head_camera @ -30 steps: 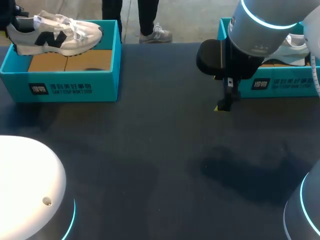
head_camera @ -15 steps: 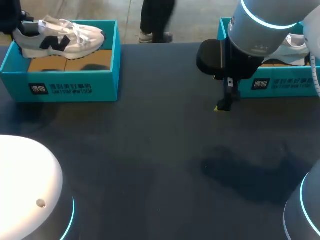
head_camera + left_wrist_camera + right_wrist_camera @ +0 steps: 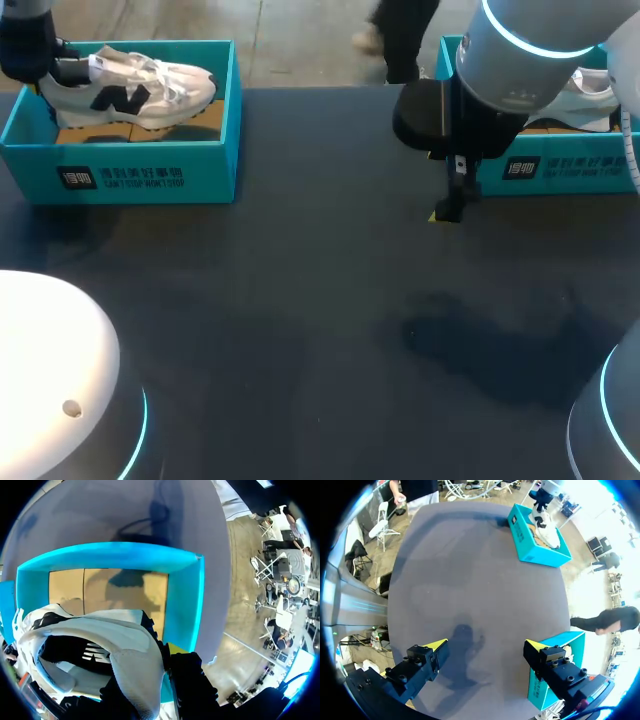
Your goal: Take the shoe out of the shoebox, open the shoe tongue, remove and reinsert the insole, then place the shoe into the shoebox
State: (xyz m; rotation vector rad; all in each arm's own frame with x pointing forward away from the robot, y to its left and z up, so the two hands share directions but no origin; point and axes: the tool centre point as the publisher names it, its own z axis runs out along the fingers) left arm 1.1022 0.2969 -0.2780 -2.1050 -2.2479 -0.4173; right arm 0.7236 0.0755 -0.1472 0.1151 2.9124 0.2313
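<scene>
White fabric shoe [image 3: 140,88] is gripped at the heel by the clenched left end effector [image 3: 48,68] low over the teal shoebox [image 3: 150,175]; it looks light but floppy, so I'd hold the stiffer heel collar, while the right end effector [image 3: 485,645] hangs released above the bench [image 3: 300,330].

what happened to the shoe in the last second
The left hand, shut on the white shoe at its heel, carried it rightward and lower into the left shoebox. The right hand stayed open over the table; the right shoebox did not move.
</scene>
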